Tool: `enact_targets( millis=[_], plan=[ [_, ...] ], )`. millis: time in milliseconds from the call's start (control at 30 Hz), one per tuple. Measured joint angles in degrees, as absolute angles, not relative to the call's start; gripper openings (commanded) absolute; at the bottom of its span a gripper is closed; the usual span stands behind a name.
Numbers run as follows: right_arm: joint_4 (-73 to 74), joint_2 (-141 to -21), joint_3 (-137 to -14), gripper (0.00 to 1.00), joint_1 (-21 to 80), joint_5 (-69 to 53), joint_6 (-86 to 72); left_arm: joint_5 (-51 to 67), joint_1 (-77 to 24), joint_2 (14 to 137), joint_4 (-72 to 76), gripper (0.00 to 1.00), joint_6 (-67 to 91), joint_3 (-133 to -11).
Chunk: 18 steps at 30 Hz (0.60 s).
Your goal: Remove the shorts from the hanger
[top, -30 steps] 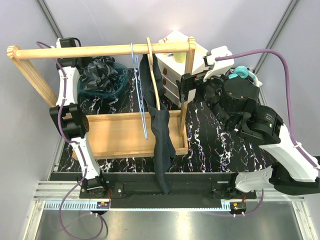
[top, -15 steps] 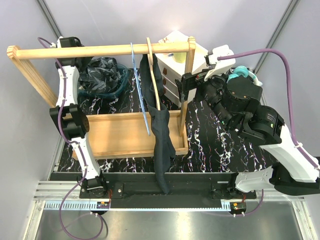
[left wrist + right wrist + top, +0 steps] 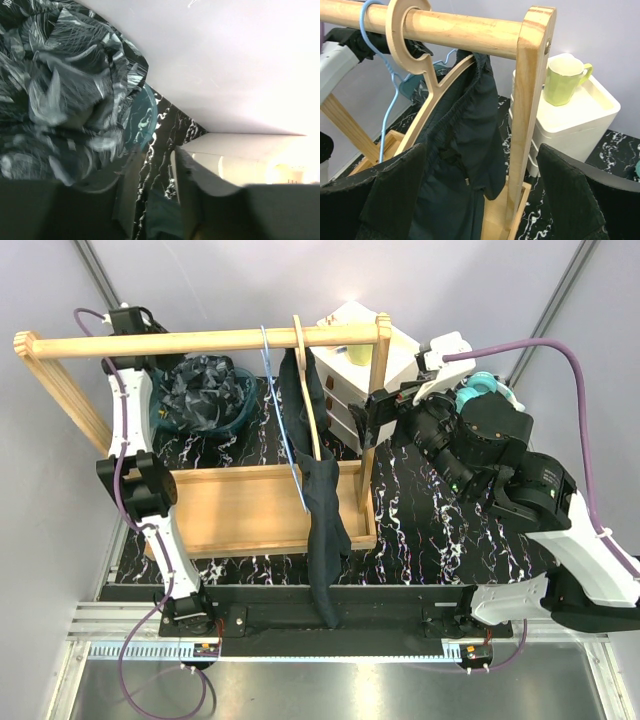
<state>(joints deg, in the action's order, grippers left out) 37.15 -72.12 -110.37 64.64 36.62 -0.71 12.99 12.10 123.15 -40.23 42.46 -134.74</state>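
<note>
The dark navy shorts [image 3: 322, 495] hang over a wooden hanger [image 3: 305, 380] on the rail [image 3: 200, 341] of a wooden rack; they also show in the right wrist view [image 3: 465, 150], draped on the hanger [image 3: 427, 97]. My right gripper [image 3: 376, 416] is wide open and empty, just right of the rack's right post [image 3: 527, 115], level with the shorts' waistband; its midpoint [image 3: 480, 200] faces post and shorts. My left gripper [image 3: 143, 362] is far left behind the rail, mostly hidden there. In its wrist view it [image 3: 155, 195] is slightly open and empty beside a patterned cloth [image 3: 60, 95].
A blue wire hanger [image 3: 285, 440] hangs left of the shorts. A teal basket [image 3: 240, 405] holds the patterned cloth. A white drawer unit [image 3: 345, 370] with a green cup [image 3: 562, 80] stands behind the right post. The rack's wooden base [image 3: 240, 510] lies below.
The blue hanger's lower end has swung to the right. My left wrist has moved back and up behind the rail. My right gripper has hardly moved.
</note>
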Motion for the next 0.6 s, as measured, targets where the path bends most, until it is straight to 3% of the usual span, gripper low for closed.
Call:
enact_targets(
  millis=[133,200,300,600],
  plan=[
    [37.63,-71.88,-110.32,1.00,64.64,35.42,-2.55,11.29,10.76,121.47,-40.34,0.39,36.71,-128.77],
    [37.65,-71.66,-110.32,1.00,64.64,35.29,-3.31,8.43,9.13,120.75,-41.58,0.37,33.95,-125.60],
    [37.71,-71.26,-110.28,1.00,64.64,35.29,-4.21,3.16,6.42,119.79,-43.29,0.26,31.35,-121.47],
    [38.92,-70.17,-109.67,1.00,64.60,35.40,-6.85,-5.76,5.78,119.79,-45.15,0.23,30.59,-115.94]
  ],
)
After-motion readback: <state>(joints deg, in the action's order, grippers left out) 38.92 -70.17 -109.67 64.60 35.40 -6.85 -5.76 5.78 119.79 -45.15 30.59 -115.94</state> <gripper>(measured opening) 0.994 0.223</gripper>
